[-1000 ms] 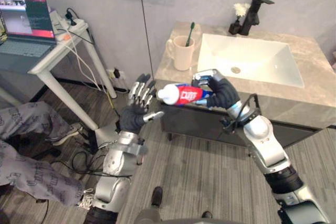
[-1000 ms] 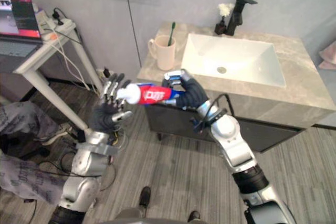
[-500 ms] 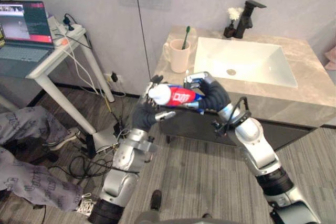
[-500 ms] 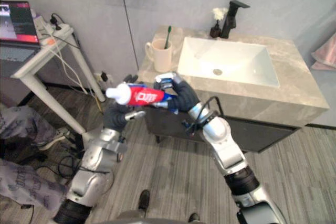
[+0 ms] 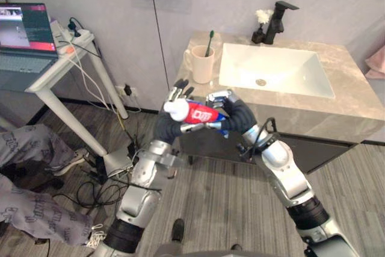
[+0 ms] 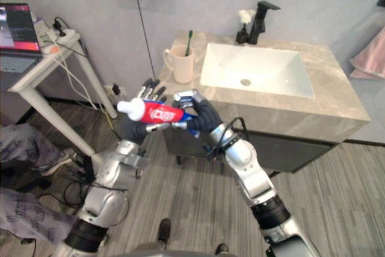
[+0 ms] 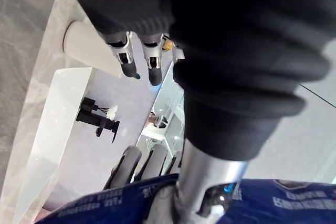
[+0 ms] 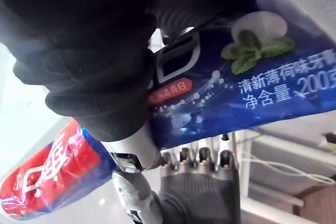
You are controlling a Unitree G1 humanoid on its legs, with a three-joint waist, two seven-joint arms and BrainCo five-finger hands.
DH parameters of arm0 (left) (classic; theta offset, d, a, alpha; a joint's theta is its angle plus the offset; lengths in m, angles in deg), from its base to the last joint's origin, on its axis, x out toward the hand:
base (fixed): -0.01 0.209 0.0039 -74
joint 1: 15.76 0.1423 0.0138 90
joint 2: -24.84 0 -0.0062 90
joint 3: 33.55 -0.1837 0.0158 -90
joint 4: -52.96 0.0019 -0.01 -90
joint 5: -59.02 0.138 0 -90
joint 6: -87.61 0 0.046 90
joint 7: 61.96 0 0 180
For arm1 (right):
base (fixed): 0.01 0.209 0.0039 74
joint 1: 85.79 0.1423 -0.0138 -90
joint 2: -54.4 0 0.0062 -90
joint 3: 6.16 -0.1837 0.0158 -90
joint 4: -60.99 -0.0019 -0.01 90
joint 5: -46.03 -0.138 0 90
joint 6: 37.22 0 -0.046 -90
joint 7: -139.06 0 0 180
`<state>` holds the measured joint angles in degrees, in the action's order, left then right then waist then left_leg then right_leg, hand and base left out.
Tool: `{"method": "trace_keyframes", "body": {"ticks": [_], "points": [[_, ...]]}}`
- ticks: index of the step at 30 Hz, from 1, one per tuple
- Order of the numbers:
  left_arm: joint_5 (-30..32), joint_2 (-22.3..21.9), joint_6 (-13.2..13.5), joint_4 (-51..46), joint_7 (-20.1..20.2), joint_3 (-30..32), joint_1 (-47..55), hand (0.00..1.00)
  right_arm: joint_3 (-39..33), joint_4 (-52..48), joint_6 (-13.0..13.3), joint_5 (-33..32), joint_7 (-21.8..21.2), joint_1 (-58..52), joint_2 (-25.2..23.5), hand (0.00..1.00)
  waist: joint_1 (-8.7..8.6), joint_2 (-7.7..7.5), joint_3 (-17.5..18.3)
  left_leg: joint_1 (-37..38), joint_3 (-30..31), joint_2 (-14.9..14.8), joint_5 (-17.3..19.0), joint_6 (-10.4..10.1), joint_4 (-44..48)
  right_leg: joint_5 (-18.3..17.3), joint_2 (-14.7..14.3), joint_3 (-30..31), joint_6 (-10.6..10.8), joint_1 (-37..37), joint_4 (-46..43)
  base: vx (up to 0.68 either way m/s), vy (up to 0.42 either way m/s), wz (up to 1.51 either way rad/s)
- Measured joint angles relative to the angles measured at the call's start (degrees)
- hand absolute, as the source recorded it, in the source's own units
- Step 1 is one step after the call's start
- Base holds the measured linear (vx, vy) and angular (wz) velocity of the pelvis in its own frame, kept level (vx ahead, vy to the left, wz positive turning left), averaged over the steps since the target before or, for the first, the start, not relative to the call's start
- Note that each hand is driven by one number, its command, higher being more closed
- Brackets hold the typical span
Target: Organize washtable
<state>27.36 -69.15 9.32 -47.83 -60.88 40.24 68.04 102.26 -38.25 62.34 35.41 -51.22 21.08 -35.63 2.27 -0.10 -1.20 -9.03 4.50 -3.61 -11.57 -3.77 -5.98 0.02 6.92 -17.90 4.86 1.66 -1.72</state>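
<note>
my right hand [image 5: 236, 116] is curled round the tail of the toothpaste tube [image 5: 198, 113], in the air in front of the washtable [image 5: 355, 102]. the tube lies level, its cap end at my left hand [image 5: 163, 129], whose straight fingers stand just behind the cap, not closed.

The toothpaste tube [image 8: 226, 90] I held carried the print: big white letters on its red band at the right wrist view's lower left, a small red label mid-frame, and white Chinese lines with a quantity figure at right.
</note>
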Motion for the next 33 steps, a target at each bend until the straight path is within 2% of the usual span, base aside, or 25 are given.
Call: {"method": "trace_keyframes", "body": {"ticks": [8,15,20,23,33], "points": [[-0.52,-0.02,-0.21,-0.53,0.11,0.0,-0.09,0.0,-0.16,1.72,-0.04,0.76,0.11,-1.07,-1.48,1.0,-0.15,0.0,0.01,0.0,0.27,0.13,0.0,-0.01,0.0,-0.01,0.07,-0.43,0.0,-0.23,0.06,0.0,0.0,0.01],[-3.79,-0.01,-0.69,-4.0,0.51,-0.22,-0.1,0.0,-0.52,2.67,-0.08,1.78,0.25,-1.15,-2.14,1.0,-0.15,0.0,0.01,-0.09,0.65,0.33,0.0,-0.01,0.0,-0.03,0.17,-0.85,0.02,-0.38,0.16,0.0,0.0,0.02],[-7.32,-0.27,-0.62,-7.59,2.49,-1.26,-0.92,0.0,-0.5,6.34,-2.34,2.6,0.18,-2.6,-2.06,1.0,0.14,-0.01,0.03,-0.14,1.07,0.5,-0.02,0.01,0.0,-0.07,0.26,-1.16,0.08,-0.62,0.21,0.01,-0.016,0.04],[-8.74,-0.27,-0.7,-7.58,2.5,-1.66,-1.04,0.0,-0.74,6.33,-2.35,3.01,0.24,-2.87,-2.15,1.0,-0.09,0.0,0.03,-0.14,1.21,0.51,-0.02,0.01,0.0,-0.09,0.24,-1.21,0.1,-0.65,0.21,0.0,0.0,0.0],[-11.7,0.18,-3.09,-6.57,2.57,-4.73,-0.79,0.0,-2.12,6.31,-2.35,4.25,0.44,-2.87,-3.45,1.0,-0.12,0.01,0.03,-0.14,1.48,0.52,-0.02,0.02,0.0,-0.11,0.23,-1.3,0.13,-0.69,0.25,0.0,0.0,0.0]]}}
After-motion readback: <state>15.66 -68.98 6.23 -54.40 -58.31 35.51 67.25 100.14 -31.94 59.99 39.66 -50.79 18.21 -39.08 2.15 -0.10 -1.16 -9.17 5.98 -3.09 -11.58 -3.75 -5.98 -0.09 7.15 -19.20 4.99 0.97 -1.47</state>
